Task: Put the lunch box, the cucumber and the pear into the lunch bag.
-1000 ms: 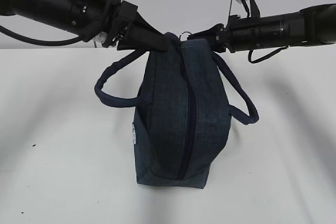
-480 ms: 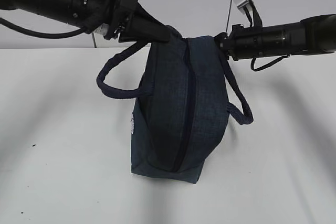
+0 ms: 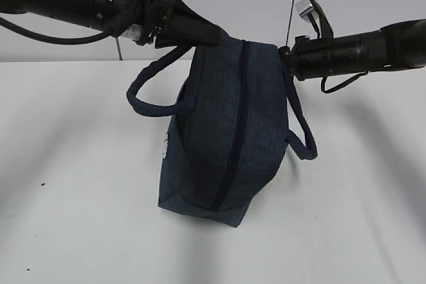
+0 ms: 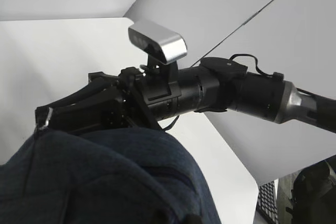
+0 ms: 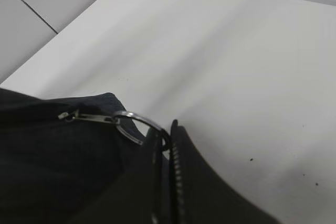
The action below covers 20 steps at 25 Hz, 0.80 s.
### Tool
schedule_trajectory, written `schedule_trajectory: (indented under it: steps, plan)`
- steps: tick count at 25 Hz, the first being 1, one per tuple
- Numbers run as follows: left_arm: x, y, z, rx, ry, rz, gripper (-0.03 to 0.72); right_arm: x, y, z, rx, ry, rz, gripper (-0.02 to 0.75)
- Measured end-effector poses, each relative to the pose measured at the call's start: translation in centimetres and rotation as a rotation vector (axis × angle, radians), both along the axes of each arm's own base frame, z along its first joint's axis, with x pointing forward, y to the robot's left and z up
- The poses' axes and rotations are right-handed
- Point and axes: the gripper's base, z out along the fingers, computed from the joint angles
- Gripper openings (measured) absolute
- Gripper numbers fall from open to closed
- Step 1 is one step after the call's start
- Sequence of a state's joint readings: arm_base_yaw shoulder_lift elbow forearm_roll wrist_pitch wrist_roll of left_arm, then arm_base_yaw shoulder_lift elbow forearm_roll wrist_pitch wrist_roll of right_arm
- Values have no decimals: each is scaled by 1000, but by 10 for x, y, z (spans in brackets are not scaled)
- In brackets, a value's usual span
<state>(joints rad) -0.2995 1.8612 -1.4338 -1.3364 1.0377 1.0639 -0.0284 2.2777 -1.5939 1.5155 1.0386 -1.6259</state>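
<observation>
Currently, right gripper (image 5: 164, 145): jaws closed narrow on the ring pull (image 5: 137, 124) of the zipper, at the bag's upper far corner. Left gripper (image 3: 212, 34): jaws pinched on the fabric at the top near corner of the lunch bag (image 3: 223, 131); the grip itself is partly hidden by cloth.

Change over the last second: the bag's lower end has swung leftward and lifted, so it now hangs tilted between the two arms, its bottom corner only near the surface (image 3: 80, 217). Zipper (image 3: 233, 124) looks shut along the visible length. Judged: contents already inside, closing or carrying step in hand.

Count:
- lunch bag, one
- loop handles, two, one hanging on each side
- ring pull, one
- lunch box, cucumber, pear: none visible; presumably within the bag, not confirmable
</observation>
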Motion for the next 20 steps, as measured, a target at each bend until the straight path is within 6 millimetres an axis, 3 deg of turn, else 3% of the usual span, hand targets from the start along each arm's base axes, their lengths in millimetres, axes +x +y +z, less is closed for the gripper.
schedule_trajectory:
  steps: [3, 8, 20]
  plan:
    - [-1, -1, 1, -18, -2, -9, 12, 2, -2, -2, -20, 2, -24, 5]
    - [-12, -6, 17, -115, 8, -97, 11, 15, -30, -29, -194, 35, -218, 5]
    - [-10, -4, 10, -12, -27, -83, 11, 20, -31, -23, -108, 46, -291, 6]
